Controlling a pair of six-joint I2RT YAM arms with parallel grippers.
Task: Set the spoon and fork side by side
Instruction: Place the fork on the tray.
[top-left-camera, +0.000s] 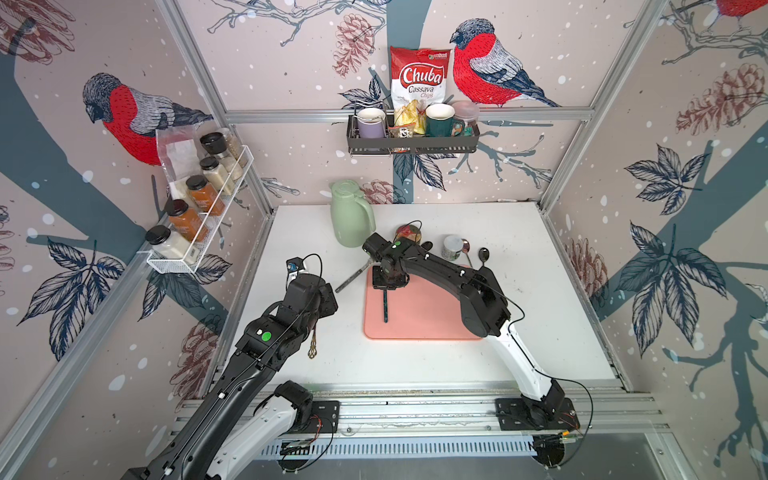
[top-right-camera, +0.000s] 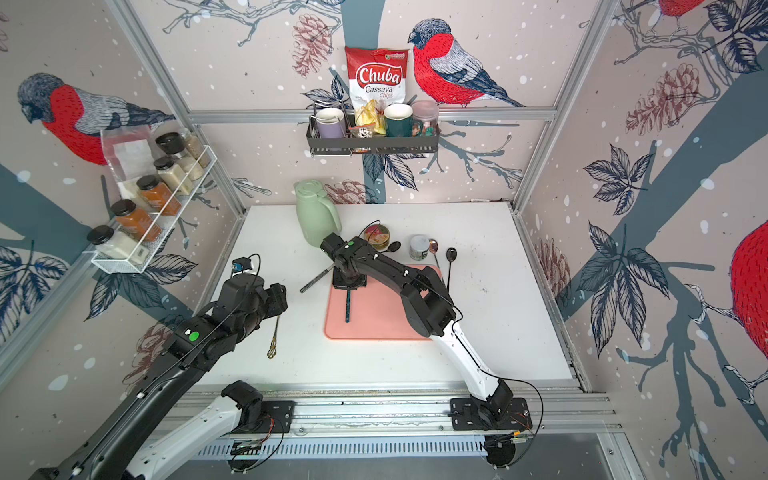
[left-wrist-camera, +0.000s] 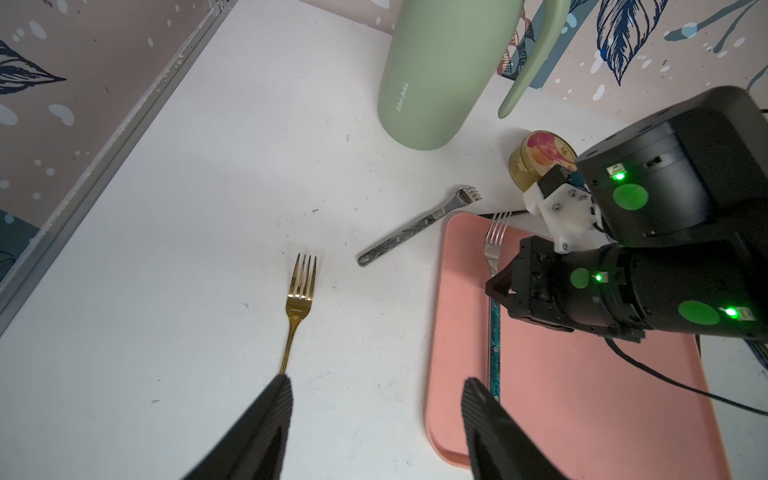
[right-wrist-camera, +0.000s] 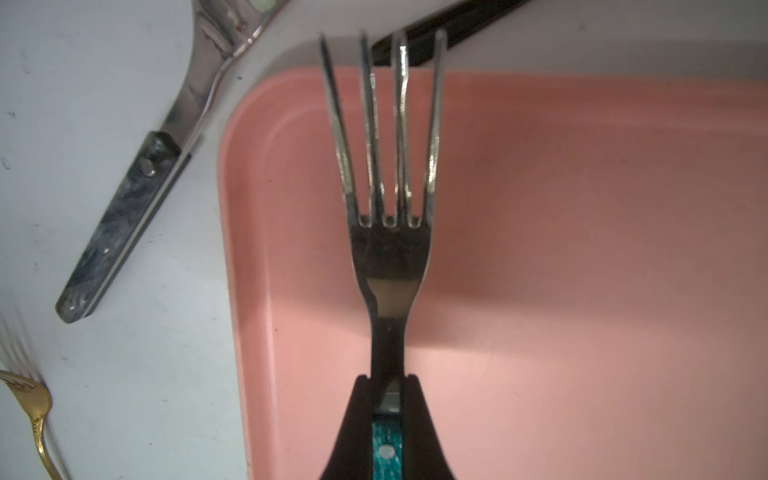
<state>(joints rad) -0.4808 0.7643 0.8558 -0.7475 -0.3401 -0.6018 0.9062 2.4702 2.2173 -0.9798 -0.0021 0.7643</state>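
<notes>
right gripper (right-wrist-camera: 384, 379): clamping teal fork (right-wrist-camera: 390, 249) at its neck, over tray (right-wrist-camera: 582, 187)
left gripper (left-wrist-camera: 376, 388): hanging agape, holding nothing, near gold fork (left-wrist-camera: 300, 297)
black spoon (top-left-camera: 483, 253): lying by tray's far corner

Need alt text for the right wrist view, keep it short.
Right pincer shut on the neck of a teal-handled fork, a pink tray beneath it. On the white table beside the tray lie a fork with a marbled grey handle and a gold fork, partly out of frame.

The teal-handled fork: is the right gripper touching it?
Touching. The right wrist view shows the right gripper shut on the neck of the teal-handled fork, with no gap on either side.
</notes>
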